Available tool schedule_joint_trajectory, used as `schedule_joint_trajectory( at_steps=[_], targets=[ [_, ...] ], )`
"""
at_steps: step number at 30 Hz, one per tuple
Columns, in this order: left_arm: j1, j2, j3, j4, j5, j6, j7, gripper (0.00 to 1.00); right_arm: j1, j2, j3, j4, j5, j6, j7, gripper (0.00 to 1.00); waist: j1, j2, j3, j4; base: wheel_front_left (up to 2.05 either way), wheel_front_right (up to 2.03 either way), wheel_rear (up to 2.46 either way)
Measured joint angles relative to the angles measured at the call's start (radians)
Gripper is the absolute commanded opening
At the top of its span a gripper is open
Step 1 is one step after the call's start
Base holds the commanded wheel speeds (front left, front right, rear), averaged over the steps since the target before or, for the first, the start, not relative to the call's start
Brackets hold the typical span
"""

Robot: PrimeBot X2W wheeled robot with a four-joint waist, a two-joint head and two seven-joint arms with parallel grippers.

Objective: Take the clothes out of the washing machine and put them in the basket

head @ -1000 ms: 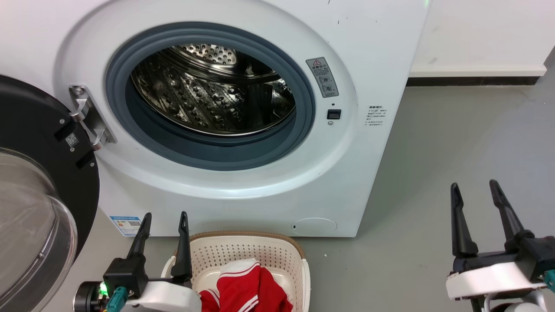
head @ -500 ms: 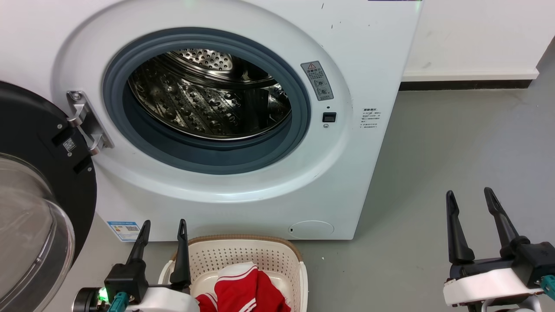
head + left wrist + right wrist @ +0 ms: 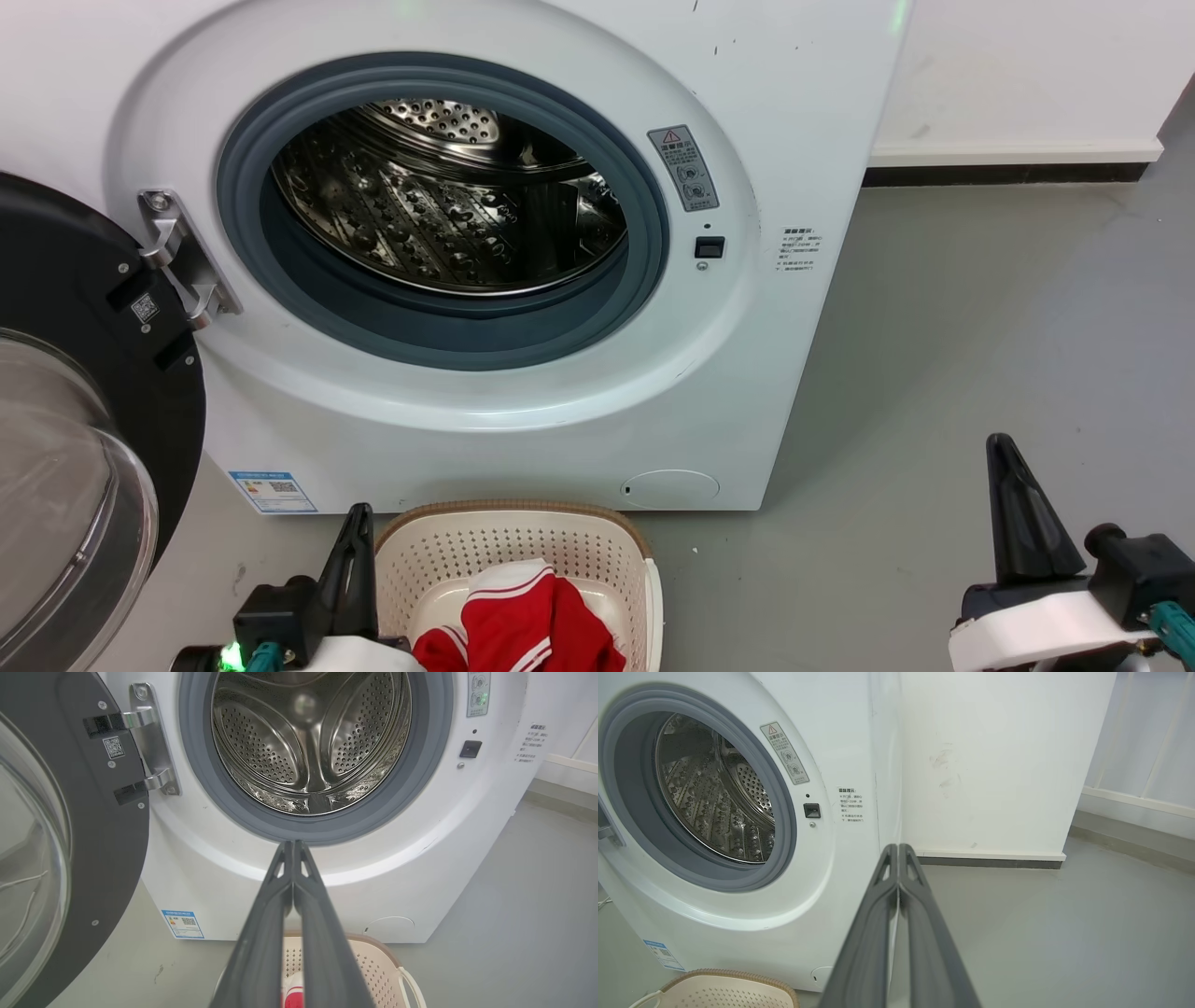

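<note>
Left pincer [image 3: 293, 845] closed, empty | right pincer [image 3: 897, 848] closed, empty | clothes [image 3: 523, 621] in basket [image 3: 512, 510]

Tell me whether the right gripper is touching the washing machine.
Apart. In the head view, bare grey floor lies between the shut right gripper and the washing machine.

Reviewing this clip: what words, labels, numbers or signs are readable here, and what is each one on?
"温馨提示" (probably): heading of the small notice on the washing machine front; the lines below are too small.
Grey sticker beside the drum opening: a warning triangle; its text is too small.
Blue label at the machine's lower left: unreadable.
Sticker on the door: a QR code, no words.
</note>
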Motion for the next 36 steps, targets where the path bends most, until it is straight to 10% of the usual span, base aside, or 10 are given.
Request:
schedule_joint_trajectory(
  at_steps=[36],
  targets=[
    [-0.048, -0.001, 0.051, 0.036, -0.632, -0.039, 0.156, 0.00, -0.034, -0.004, -0.008, 0.078, 0.659, 0.000, 0.147, 0.00, 0.0000, 0.0000, -0.004, 0.004, 0.00, 0.00, 0.00]
  ],
)
